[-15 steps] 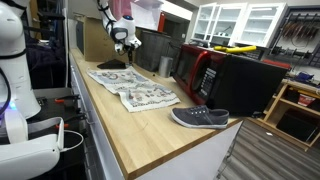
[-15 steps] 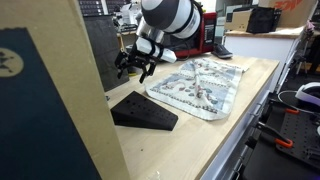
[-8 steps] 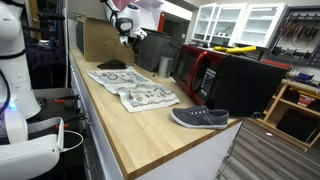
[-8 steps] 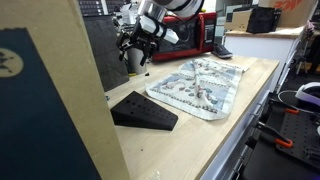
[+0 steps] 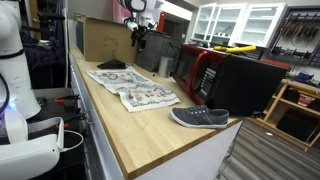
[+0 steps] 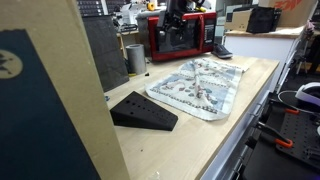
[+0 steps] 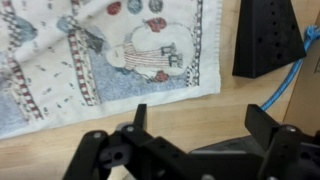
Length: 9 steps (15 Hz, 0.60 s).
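Since a second ago the tool (image 5: 140, 36) has risen from just above the black wedge (image 5: 113, 64) to high over the far end of the tabletop (image 5: 135, 135), and it has swung toward the red microwave (image 5: 203, 68). In an exterior view it hangs empty, well apart from the patterned cloth (image 5: 133, 90). That cloth lies spread flat along the middle of the tabletop, with the wedge by its far end. A grey shoe (image 5: 200, 118) sits on its sole near the right edge, and a cardboard box (image 5: 100, 40) stands at the far left. We judge that nothing needs holding, since each thing rests steadily on its own. White cabinets (image 5: 240, 20) and shelves mark a workshop room.

In an exterior view the tool (image 6: 172, 26) shows dark against the microwave (image 6: 185, 38), to the right of a metal cup (image 6: 136, 58). The cloth (image 6: 200, 85) and the wedge (image 6: 143, 110) lie low and nearer to us.

In the wrist view the tool (image 7: 195, 115) is released, its fingers spread wide with nothing between them. Below it we see the cloth (image 7: 110, 50), slightly rumpled. The wedge (image 7: 268, 40) lies beside the cloth's edge without touching it, and a blue cable (image 7: 292, 85) runs at the right over pale wood.
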{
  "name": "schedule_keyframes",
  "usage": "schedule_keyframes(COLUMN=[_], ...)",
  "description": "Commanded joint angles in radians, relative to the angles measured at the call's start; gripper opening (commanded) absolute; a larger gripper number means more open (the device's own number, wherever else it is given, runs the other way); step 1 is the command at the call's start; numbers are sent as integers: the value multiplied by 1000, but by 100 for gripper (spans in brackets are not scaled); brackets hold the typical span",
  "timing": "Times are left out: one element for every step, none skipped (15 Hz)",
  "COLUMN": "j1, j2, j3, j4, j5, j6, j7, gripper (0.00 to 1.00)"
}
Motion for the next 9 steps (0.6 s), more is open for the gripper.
schedule_keyframes(j1=[-25, -30, -34, -39, -41, -41, -40, -37, -32], j2=[-87, -104, -119, -135, -148, -161, -175, -188, -201], j3=[-55, -70, -84, -98, -107, -115, -119, -123, -124], j4=[-25, -27, -25, -24, -22, -19, -19, -22, -25], j5=[-74, -102, -122, -144, -160, -172, -184, -195, -201], j6=[-171, -203, -237, -263, -282, -299, -306, -307, -309], j7=[-153, -188, -228, -262, -290, -315, -329, -343, -356], gripper=[100, 100, 100, 100, 100, 100, 100, 100, 100])
